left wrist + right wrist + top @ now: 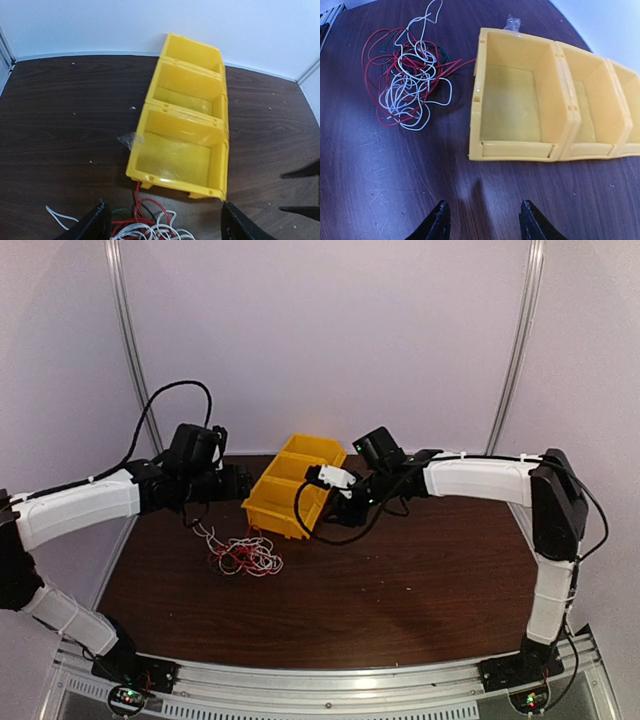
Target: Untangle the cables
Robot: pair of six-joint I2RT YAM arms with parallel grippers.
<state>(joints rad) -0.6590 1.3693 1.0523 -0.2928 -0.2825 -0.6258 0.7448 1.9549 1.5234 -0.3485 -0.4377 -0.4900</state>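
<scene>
The cables (245,555) lie as one loose tangle of thin white, red and dark wires on the brown table, just in front of the yellow bin's near-left corner. In the left wrist view the cables (150,227) sit low between the fingers of my left gripper (165,220), which hangs open above them and holds nothing. One red strand runs up to the bin's corner. My left gripper (232,483) hovers behind the tangle. My right gripper (482,207) is open over bare table, with the cables (410,80) far ahead on its left. My right gripper (328,512) is by the bin's right side.
A yellow bin (290,490) with three open compartments, nothing in them, stands mid-table, its rim (175,182) close to the tangle, its right side wall ahead of the right fingers. A clear plastic scrap (127,140) lies at its corner. White walls enclose the table.
</scene>
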